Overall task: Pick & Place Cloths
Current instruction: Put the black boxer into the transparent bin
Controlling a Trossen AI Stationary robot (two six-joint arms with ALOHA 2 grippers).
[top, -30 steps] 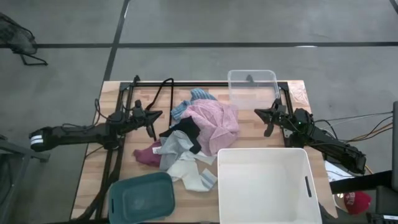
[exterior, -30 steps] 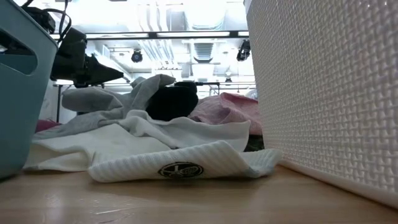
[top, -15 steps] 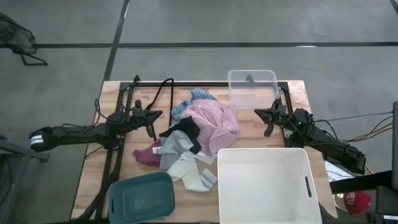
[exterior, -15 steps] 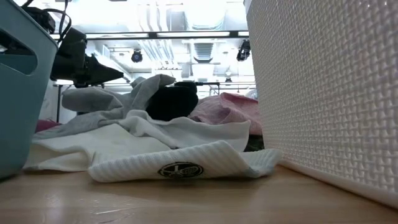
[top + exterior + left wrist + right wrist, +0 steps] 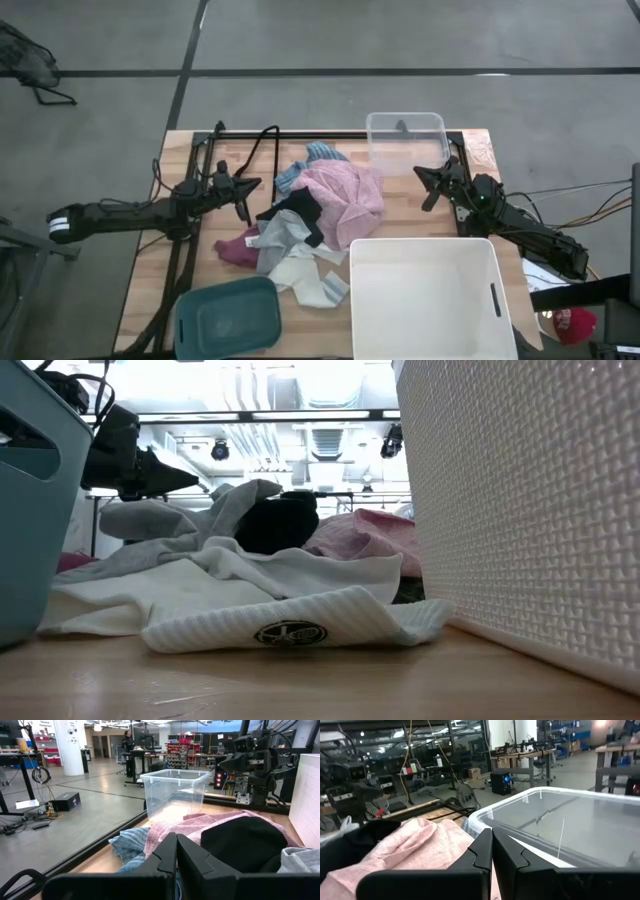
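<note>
Cloths [image 5: 305, 225] heaped mid-table between the clear tub [image 5: 405, 140], white basket [image 5: 425, 340] and teal bin [image 5: 228, 315], none sorted yet. Left gripper [image 5: 243, 197] and right gripper [image 5: 428, 186] flank the pile, fingers pressed together, holding nothing, likely poised for a first pick.

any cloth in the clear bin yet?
No, in the high view the clear bin holds nothing, and the cloths lie piled on the table.

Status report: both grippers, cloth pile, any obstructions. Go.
Left gripper shut, empty, left of cloth pile. Right gripper shut, empty, beside clear bin. Nothing in the way.
</note>
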